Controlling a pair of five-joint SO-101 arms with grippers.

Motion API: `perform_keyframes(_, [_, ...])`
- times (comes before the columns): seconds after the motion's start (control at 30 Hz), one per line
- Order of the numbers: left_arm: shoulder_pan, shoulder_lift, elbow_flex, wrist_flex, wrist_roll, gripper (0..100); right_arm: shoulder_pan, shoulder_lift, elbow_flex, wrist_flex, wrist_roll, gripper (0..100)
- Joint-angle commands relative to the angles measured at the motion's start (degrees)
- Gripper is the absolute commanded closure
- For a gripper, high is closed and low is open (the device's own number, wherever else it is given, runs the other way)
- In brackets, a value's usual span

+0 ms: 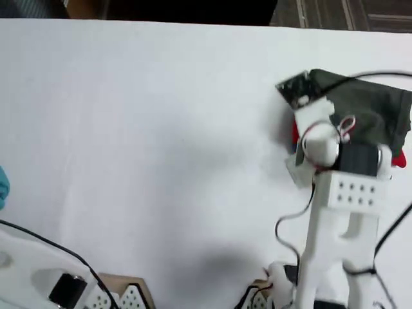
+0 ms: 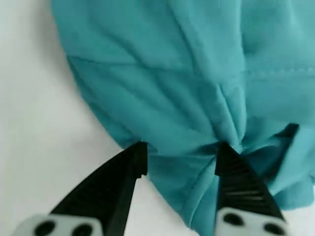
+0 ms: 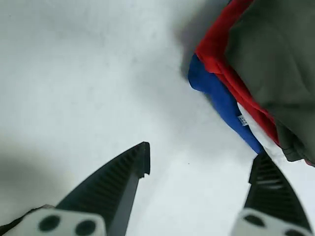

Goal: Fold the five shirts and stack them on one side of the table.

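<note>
**Both Arms Are Holding Their Fingers Wide Apart**

A teal shirt (image 1: pixel 2 187) is peeking in at the far left edge of the white worktop (image 1: pixel 161 129). It is lying bunched up and wrinkled. The left arm's fingers (image 2: pixel 123 182) are standing wide apart right over it, and a fold of teal cloth is sitting between the two tips. Over on the right side, the right arm's fingers (image 3: pixel 113 187) are standing wide apart too. One is hanging over bare worktop, and the other is sitting just beside a stack of shirts (image 1: pixel 373 109). A dark green shirt (image 3: pixel 275 64) is lying on top. A red shirt (image 3: pixel 216 49) is lying under it, and a blue shirt (image 3: pixel 211 88) is lying lowest.
</note>
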Motion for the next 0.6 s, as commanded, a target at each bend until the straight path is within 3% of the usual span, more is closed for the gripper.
perform_keyframes(0.0, [2.0,0.8,-0.2,1.8,-0.5,75,-0.2,-7.4,3.1,-0.9,0.7,67.5])
perform_keyframes(0.07, [3.5,0.7,-0.3,4.6,-0.5,80,-0.2,-9.5,4.9,-0.9,0.7,67.5])
perform_keyframes(0.17, [8.2,-0.8,-0.3,9.8,0.0,98,-0.2,-10.2,7.6,-1.0,0.4,67.5])
perform_keyframes(0.37, [22.3,-6.7,-0.2,20.5,8.0,97,-0.2,-10.7,10.5,-1.0,0.2,67.5])
perform_keyframes(0.57, [42.5,-21.5,-0.2,29.3,14.2,97,-0.1,-10.5,10.7,-1.0,-3.4,67.5])
